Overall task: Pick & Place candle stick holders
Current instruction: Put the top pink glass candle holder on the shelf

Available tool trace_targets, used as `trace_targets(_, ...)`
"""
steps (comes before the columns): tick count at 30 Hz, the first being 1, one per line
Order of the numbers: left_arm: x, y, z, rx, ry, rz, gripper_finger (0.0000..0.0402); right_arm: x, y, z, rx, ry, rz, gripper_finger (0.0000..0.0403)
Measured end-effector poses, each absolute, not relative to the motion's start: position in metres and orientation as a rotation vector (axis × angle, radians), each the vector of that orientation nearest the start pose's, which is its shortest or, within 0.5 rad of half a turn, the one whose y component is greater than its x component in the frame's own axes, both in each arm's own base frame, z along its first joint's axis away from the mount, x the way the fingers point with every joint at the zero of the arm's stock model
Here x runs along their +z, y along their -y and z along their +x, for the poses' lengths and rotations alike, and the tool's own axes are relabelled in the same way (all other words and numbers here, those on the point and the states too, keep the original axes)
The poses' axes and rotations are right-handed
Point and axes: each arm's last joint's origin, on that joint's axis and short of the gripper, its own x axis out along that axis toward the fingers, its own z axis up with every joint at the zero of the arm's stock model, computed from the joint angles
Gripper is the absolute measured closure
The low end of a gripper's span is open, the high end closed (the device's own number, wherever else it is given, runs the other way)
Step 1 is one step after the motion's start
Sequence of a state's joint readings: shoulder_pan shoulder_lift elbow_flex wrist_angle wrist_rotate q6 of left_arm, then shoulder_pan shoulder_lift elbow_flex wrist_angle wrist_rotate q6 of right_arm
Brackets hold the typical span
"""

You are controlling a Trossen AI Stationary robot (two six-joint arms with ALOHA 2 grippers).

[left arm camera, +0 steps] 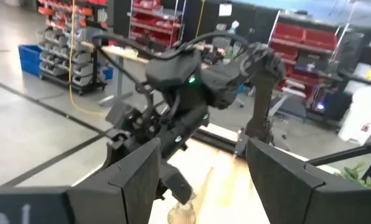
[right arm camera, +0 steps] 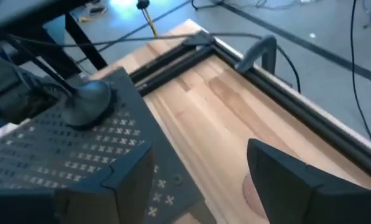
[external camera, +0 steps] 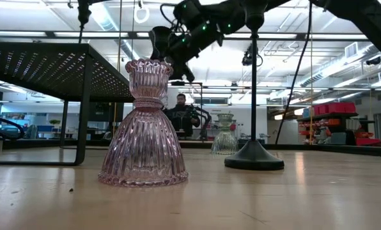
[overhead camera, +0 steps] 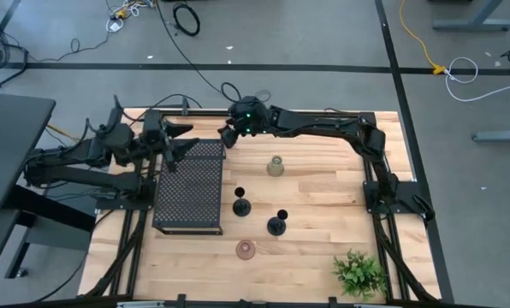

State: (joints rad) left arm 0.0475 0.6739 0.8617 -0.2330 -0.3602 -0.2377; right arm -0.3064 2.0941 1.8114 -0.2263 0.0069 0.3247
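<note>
— What sits nearest the table's front edge?

— The leafy plant (overhead camera: 358, 274) at the front right corner, then a pink glass holder (overhead camera: 246, 249) standing upright, close in the low view (external camera: 144, 124).

— And behind that?

— Two black holders: one (overhead camera: 276, 224) just past the pink one, another (overhead camera: 241, 205) a little further back, next to the perforated black stand (overhead camera: 189, 186). Beyond them a pale glass holder (overhead camera: 275, 166) stands alone on the bare wood.

— Where are the arms?

— The left gripper (overhead camera: 173, 146) hangs over the stand's back end, fingers spread, gripping nothing. On the stand's top, right by it, a black holder's round base (right arm camera: 87, 99) rests. The right gripper (overhead camera: 228, 134) hovers near the stand's far right corner, above the table's back edge, fingers (right arm camera: 285, 174) wide apart and empty.

— The rest of the holders?

— I see only these five.
</note>
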Motion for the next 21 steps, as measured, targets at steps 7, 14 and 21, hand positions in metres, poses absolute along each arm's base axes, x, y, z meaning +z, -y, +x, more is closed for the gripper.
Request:
trace_targets(7,0.393,-0.017,0.129,0.433,-0.048,-0.188,0.0161,0.285,0.146,0.460,-0.386,-0.449,0.375,0.0146)
trace_targets(14,0.411,-0.017,0.119,0.446,-0.022,-0.216,0.0161,0.284,0.144,0.461,-0.380,-0.454,0.372,0.0146)
trace_targets(21,0.438,-0.022,0.094,0.686,-0.025,-0.078,0.0162,0.284,0.139,0.462,-0.369,-0.456,0.369,0.0146)
